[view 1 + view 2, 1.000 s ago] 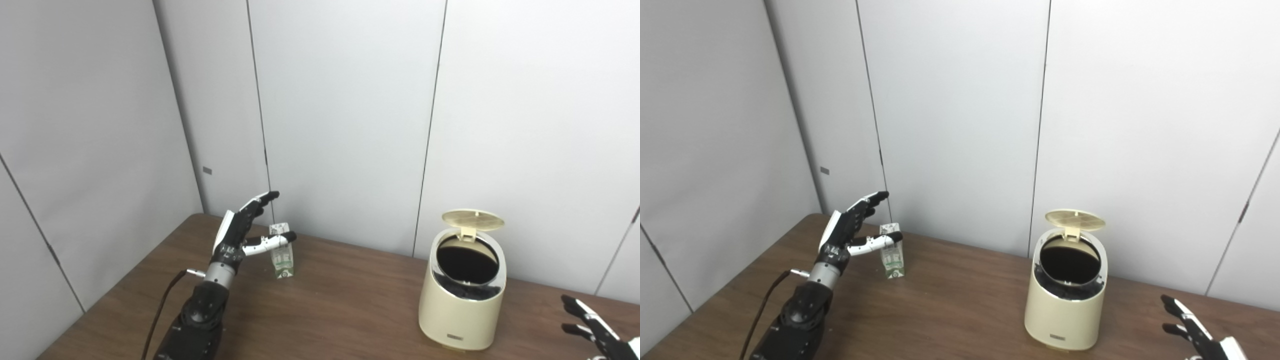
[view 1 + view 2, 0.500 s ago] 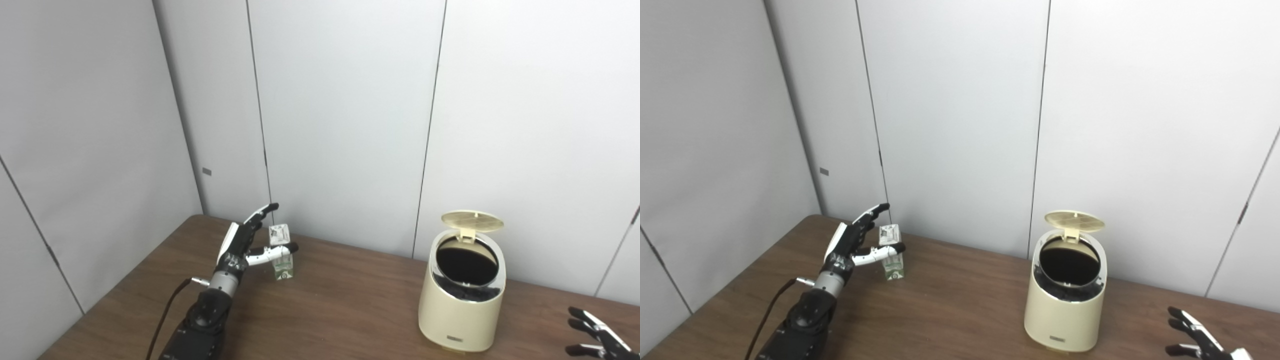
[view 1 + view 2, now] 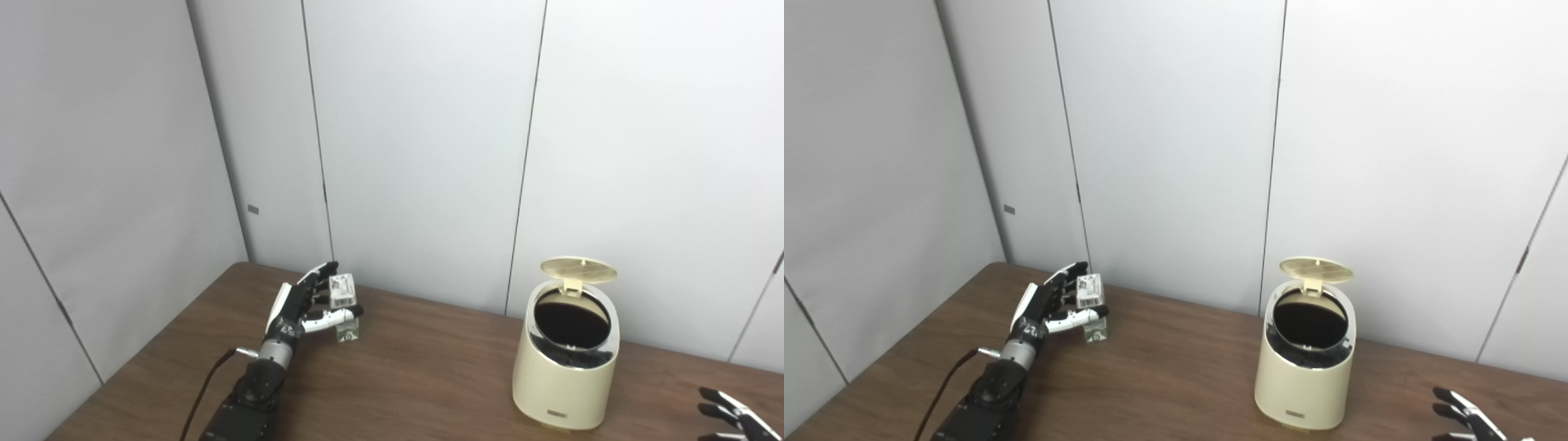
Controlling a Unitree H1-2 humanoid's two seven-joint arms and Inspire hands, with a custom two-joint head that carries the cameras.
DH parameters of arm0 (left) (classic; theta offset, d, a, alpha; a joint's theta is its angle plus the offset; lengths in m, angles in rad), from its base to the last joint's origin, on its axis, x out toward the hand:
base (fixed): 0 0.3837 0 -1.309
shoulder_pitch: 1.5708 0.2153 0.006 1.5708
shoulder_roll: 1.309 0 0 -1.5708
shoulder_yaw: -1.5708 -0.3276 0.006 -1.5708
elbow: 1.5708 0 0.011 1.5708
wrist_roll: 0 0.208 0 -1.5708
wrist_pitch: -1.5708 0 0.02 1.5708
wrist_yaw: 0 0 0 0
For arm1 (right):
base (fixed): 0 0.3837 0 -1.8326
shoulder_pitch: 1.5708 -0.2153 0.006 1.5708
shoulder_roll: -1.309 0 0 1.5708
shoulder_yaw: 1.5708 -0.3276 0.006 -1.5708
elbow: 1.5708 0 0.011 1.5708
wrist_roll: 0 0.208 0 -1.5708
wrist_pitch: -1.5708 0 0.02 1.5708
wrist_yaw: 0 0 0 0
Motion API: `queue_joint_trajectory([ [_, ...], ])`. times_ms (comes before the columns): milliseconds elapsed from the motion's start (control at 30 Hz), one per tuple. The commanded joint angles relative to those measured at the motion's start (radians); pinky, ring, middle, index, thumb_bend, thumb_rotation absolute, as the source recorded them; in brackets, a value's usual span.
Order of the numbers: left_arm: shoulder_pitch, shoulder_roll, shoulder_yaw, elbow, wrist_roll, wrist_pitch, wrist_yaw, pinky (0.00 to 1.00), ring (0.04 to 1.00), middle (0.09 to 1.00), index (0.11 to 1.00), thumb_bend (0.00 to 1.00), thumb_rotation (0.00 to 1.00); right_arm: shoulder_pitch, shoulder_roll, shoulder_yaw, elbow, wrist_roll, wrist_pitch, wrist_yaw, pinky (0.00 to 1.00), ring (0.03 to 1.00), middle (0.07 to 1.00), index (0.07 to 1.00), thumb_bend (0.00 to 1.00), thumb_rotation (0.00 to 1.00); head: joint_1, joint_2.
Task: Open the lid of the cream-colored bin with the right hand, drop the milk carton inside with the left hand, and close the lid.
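The small green-and-white milk carton (image 3: 344, 294) stands upright on the brown table (image 3: 416, 380) at the far left, close to the wall. My left hand (image 3: 299, 304) is open around it: the fingers reach behind the carton and the thumb lies across its front, and I cannot tell if they touch it. The cream-colored bin (image 3: 565, 375) stands at the right with its round lid (image 3: 579, 268) flipped up at the back, showing a dark inside. My right hand (image 3: 732, 419) is open, fingers spread, low at the bottom right corner, apart from the bin.
Grey wall panels (image 3: 416, 153) close off the table at the back and left. A dark cable (image 3: 199, 392) runs along my left forearm. Bare tabletop lies between the carton and the bin.
My left hand has dropped and moved forward, so its fingers now sit behind the carton and its thumb in front. My right hand has sunk further toward the bottom right corner.
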Motion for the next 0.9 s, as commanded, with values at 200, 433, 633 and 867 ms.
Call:
queue_joint_trajectory([
  [200,-0.055,0.009,-0.005,0.020,-0.006,-0.029,0.020,0.78,0.839,0.868,0.887,0.93,0.27,-0.003,-0.036,-0.016,-0.063,0.015,0.001,0.009,0.30,0.665,0.830,0.858,0.92,0.37,0.007,0.009],
  [433,-0.064,0.007,-0.009,0.042,-0.016,-0.029,0.013,0.74,0.790,0.816,0.855,0.93,0.26,0.001,-0.035,-0.014,-0.080,0.021,0.027,0.023,0.34,0.700,0.847,0.873,0.90,0.35,0.006,0.015],
  [633,-0.071,0.006,-0.011,0.057,-0.010,-0.029,0.025,0.71,0.749,0.773,0.815,0.91,0.23,0.006,-0.032,-0.017,-0.088,0.016,0.030,0.019,0.35,0.701,0.853,0.870,0.90,0.33,0.001,0.017],
  [867,-0.084,-0.010,0.005,0.065,-0.025,-0.029,0.044,0.61,0.662,0.695,0.731,0.84,0.09,0.015,-0.031,-0.022,-0.094,0.024,0.038,0.021,0.32,0.683,0.843,0.867,0.92,0.36,-0.003,0.025],
])
